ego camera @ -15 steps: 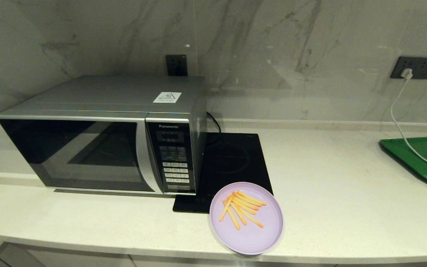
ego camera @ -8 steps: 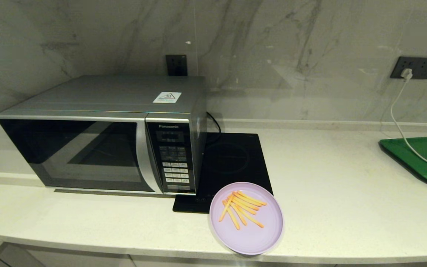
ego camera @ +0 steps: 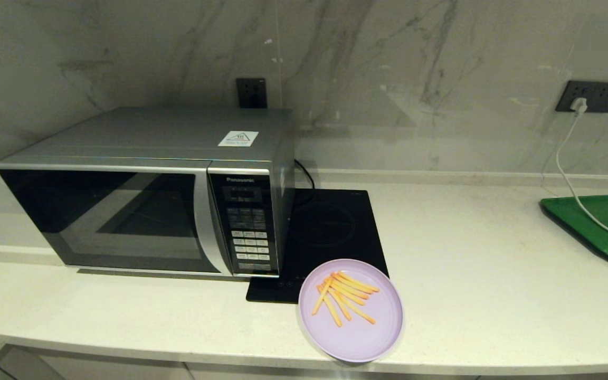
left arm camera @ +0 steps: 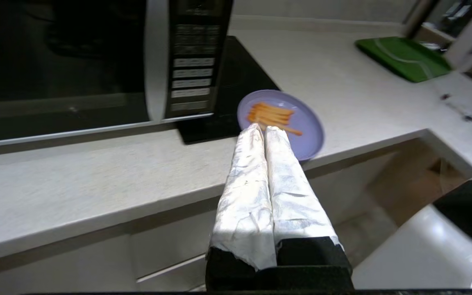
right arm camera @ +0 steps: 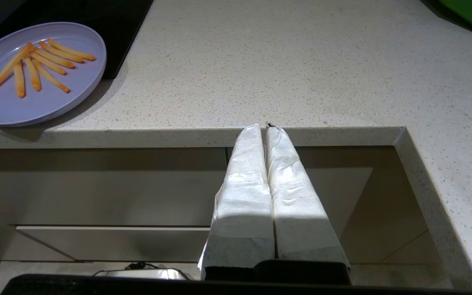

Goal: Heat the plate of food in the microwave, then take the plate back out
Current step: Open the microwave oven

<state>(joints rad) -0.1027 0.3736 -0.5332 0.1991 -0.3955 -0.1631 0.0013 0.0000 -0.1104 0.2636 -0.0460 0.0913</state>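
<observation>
The pale lilac plate of food [ego camera: 351, 311] sits at the counter's front edge, with several orange-yellow sticks on it, partly over the black hob's corner. The silver Panasonic microwave [ego camera: 145, 190] stands to its left with its dark door closed. Neither arm shows in the head view. My left gripper [left arm camera: 264, 129] is shut and empty, held above and in front of the counter edge, pointing toward the plate [left arm camera: 281, 119]. My right gripper [right arm camera: 262, 127] is shut and empty, level with the counter's front edge, to the right of the plate [right arm camera: 39, 73].
A flat black induction hob [ego camera: 325, 237] lies right of the microwave. A green tray [ego camera: 599, 227] with a white cable across it sits at the far right. Cabinet fronts [right arm camera: 137, 196] run below the counter edge. The counter turns a corner [right arm camera: 400, 131] at the right.
</observation>
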